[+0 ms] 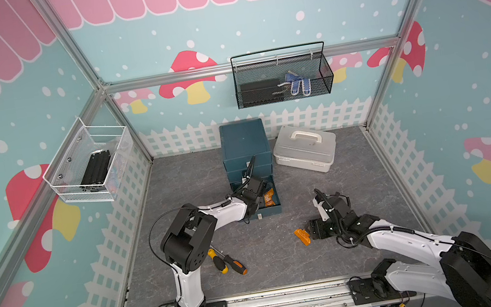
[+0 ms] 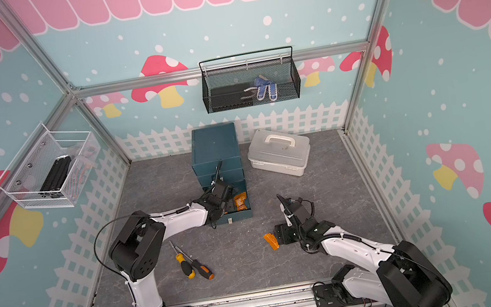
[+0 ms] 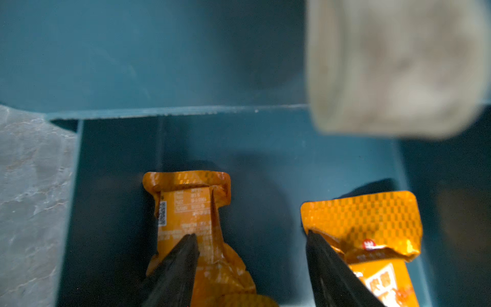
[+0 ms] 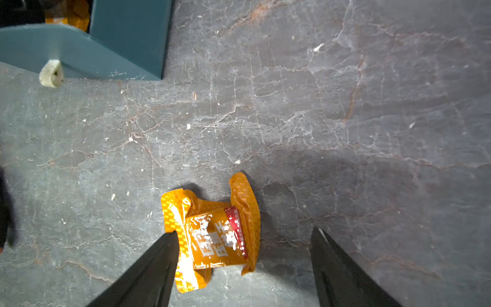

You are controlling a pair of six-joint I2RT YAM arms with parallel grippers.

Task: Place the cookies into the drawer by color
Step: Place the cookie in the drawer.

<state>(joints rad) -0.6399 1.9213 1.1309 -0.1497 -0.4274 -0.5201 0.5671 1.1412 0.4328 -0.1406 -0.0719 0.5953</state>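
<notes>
The teal drawer [image 1: 244, 141] [image 2: 215, 145] stands at the back of the floor with its bottom drawer [image 1: 274, 211] pulled out. Orange cookies [image 1: 269, 197] [image 2: 241, 202] lie inside it. My left gripper [image 1: 253, 194] [image 3: 251, 234] hangs over that drawer, open, with bare drawer floor between the jaws. One orange cookie [image 3: 191, 207] lies under one finger, another [image 3: 366, 215] beside the other finger. My right gripper [image 1: 313, 230] [image 4: 245, 230] is open just over a single orange cookie [image 1: 302, 237] [image 2: 271, 241] [image 4: 215, 231] on the floor, which sits between the jaws near one finger.
Two screwdrivers [image 1: 226, 263] lie near the left arm's base. A pale grey case [image 1: 304, 148] sits right of the drawer. A black wire basket [image 1: 282, 79] hangs on the back wall, a white one [image 1: 90, 164] on the left wall. A pale tab handle [image 3: 393, 66] looms close above the left gripper.
</notes>
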